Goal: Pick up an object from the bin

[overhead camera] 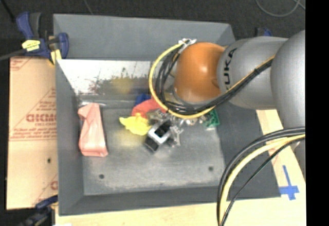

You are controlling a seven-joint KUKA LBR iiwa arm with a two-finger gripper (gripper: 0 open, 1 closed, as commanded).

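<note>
Yellow crumpled soft thing [132, 124] lies mid-floor in the grey metal bin [154, 174] and is likely the target. A red soft lump [144, 108] touches it at 1 o'clock. Hand [161, 134] is low, just beside at 3 o'clock; open or closed, cannot tell. Green thing [212, 119] is further at 3, pink folded cloth [92, 130] well apart at 9. Step looks like approach. Next: centre over yellow, close, lift.

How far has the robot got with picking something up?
Done: the end effector is down in the bin, beside the yellow thing. In hand: nothing that I can see held. Left: gripping one and lifting it out. The pink thing lies apart at the left.
</note>
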